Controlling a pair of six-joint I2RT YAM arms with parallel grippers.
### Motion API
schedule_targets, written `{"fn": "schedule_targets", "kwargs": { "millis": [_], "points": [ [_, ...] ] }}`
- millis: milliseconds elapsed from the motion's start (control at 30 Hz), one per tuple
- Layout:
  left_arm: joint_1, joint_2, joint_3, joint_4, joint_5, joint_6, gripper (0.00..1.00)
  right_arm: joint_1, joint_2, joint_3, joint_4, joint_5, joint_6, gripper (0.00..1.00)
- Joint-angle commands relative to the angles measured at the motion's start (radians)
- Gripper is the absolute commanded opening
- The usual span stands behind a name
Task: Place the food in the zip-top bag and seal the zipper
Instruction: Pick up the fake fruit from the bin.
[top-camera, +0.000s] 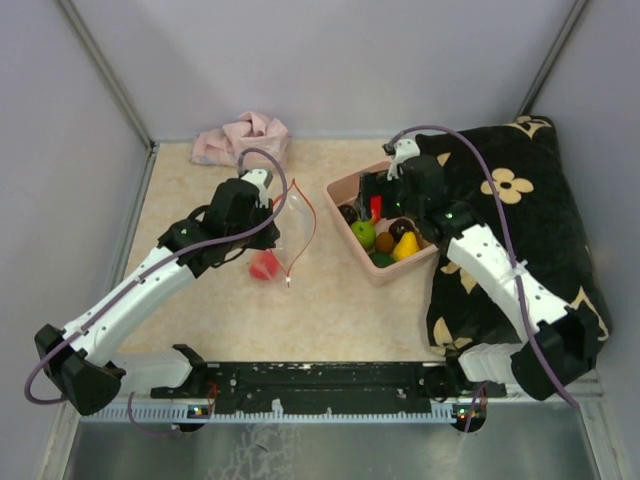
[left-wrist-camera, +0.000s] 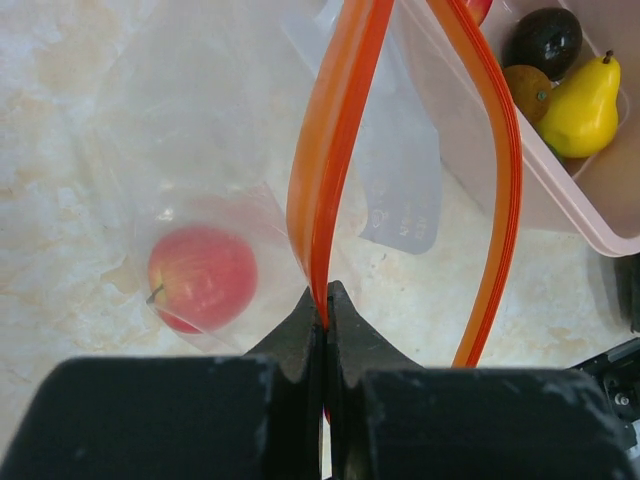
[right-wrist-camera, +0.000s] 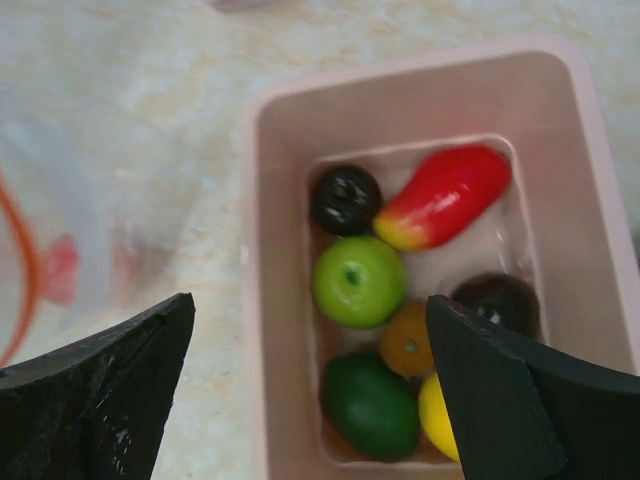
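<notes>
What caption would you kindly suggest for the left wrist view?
Left gripper pinches the zipper of the open zip-top bag, a red apple inside.

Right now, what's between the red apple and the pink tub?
The zip-top bag's open zipper, both orange strips, over the table; the left wrist view shows it.

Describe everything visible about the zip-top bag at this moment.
The zip-top bag is clear, thin plastic with an orange zipper whose two strips gape apart, so the mouth is open. The left claw pinches one strip, shut. Its body rests on the table beside the pink tub, a red apple inside.
</notes>
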Motion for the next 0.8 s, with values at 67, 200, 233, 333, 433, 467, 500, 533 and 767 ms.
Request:
{"fn": "schedule_targets", "kwargs": {
  "millis": [67, 200, 233, 333, 433, 467, 500, 533, 767],
  "points": [
    [0.005, 0.021, 0.033, 0.023, -0.019, 0.065, 0.00, -0.082, 0.121, 0.055, -0.065, 0.134, -0.043, 0.99],
    [0.006, 0.018, 0.022, 0.032, -0.026, 0.079, 0.00, -0.083, 0.211, 0.115, -0.117, 0.184, -0.050, 0.99],
    [0.006, 0.020, 0.021, 0.033, -0.025, 0.080, 0.00, -0.084, 0.227, 0.134, -0.146, 0.205, -0.063, 0.99],
    [0.007, 0.026, 0.019, 0.037, -0.006, 0.087, 0.00, -0.103, 0.251, 0.167, -0.206, 0.231, -0.117, 0.99],
    [0.008, 0.031, 0.019, 0.032, -0.012, 0.094, 0.00, -0.127, 0.274, 0.181, -0.193, 0.197, -0.092, 0.99],
    [0.008, 0.033, 0.020, 0.031, -0.013, 0.095, 0.00, -0.128, 0.286, 0.186, -0.175, 0.180, -0.078, 0.98],
    [0.008, 0.034, 0.022, 0.029, -0.012, 0.097, 0.00, -0.128, 0.306, 0.192, -0.157, 0.168, -0.049, 0.97],
    [0.008, 0.034, 0.021, 0.029, -0.010, 0.097, 0.00, -0.128, 0.320, 0.197, -0.125, 0.182, -0.004, 0.96],
    [0.008, 0.053, 0.037, 0.025, -0.002, 0.099, 0.00, -0.128, 0.391, 0.145, 0.075, 0.298, 0.273, 0.94]
  ]
}}
